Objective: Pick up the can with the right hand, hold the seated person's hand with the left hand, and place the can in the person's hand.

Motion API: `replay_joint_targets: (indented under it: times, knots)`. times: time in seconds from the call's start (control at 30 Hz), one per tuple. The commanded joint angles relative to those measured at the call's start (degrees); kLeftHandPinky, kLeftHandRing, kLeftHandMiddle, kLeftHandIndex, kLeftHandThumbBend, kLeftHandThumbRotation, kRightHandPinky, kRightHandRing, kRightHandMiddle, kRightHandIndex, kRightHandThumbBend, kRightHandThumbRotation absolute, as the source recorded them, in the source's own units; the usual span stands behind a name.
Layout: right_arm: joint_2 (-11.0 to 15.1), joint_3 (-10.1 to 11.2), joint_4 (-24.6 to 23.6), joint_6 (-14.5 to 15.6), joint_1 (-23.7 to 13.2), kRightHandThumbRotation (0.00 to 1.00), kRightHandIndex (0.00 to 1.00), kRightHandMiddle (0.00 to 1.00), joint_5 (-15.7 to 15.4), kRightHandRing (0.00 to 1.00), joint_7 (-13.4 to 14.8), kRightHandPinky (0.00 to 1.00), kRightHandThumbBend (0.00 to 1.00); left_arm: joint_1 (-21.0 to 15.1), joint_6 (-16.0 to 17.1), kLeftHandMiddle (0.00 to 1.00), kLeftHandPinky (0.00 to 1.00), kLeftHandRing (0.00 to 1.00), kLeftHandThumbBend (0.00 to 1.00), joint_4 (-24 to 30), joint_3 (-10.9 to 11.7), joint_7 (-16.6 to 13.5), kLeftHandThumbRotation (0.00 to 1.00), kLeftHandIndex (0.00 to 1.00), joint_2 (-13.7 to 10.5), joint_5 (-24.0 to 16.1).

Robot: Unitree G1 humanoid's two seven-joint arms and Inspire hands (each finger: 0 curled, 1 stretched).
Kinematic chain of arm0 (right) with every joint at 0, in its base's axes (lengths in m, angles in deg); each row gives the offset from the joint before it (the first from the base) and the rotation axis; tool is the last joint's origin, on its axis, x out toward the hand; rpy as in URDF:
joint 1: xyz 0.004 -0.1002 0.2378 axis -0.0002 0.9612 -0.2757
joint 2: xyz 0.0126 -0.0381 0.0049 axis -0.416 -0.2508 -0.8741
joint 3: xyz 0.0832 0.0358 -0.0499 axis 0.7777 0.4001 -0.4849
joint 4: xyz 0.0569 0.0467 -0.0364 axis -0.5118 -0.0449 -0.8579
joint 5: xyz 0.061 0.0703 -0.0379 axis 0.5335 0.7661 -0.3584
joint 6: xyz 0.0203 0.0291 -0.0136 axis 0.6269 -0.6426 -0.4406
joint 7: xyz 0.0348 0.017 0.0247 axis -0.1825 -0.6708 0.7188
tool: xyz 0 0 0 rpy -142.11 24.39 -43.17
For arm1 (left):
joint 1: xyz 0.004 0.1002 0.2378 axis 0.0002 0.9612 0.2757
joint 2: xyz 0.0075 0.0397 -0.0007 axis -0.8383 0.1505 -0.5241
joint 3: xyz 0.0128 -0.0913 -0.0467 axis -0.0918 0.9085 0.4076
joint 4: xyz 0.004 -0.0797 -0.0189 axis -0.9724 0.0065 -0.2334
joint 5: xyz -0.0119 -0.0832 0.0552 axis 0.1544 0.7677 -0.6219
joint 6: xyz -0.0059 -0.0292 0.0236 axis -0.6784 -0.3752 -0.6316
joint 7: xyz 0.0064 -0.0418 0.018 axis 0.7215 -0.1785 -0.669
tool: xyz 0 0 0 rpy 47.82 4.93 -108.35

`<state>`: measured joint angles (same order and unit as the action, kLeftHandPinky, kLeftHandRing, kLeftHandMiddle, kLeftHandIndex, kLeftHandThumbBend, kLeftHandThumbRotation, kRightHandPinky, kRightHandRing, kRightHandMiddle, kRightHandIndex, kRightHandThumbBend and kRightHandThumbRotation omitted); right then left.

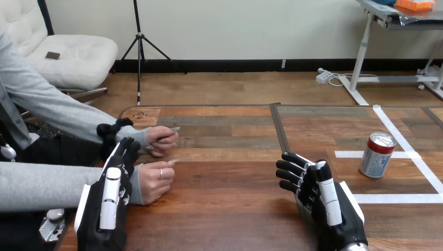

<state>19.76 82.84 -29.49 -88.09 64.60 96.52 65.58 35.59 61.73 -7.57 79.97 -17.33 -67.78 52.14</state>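
Observation:
A red-and-white can stands upright on the table at the right, inside white tape lines. My right hand is to the can's left and nearer to me, a clear gap between them; its fingers are relaxed and hold nothing. My left hand is at the lower left with straight fingers pointing away from me. It lies beside the wrist of the person's nearer hand, which rests as a loose fist on the table. I cannot tell whether they touch. The person's farther hand rests on the table just beyond.
White tape lines mark a box on the table's right part around the can. A dark seam runs down the table's middle. The table's far edge lies beyond the person's hands.

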Motion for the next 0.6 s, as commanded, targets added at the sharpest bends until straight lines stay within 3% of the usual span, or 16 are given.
replay_joint_targets:
  times: [0.0,0.57]
  knots:
    - [0.12,0.55,-1.44,-1.14,-3.20,0.96,0.80,0.81,0.81,0.82,-0.55,0.83,0.85,-2.89,0.57,0.92,1.00,0.95,0.44,0.97,0.00,0.85,0.97,0.91,0.04,0.63]
    - [-0.12,1.07,0.11,-2.43,-5.61,0.99,0.82,0.83,1.30,0.82,-0.81,0.84,0.82,-3.46,0.82,0.92,0.99,0.95,0.45,0.10,0.09,-0.32,0.98,0.91,-0.03,-0.78]
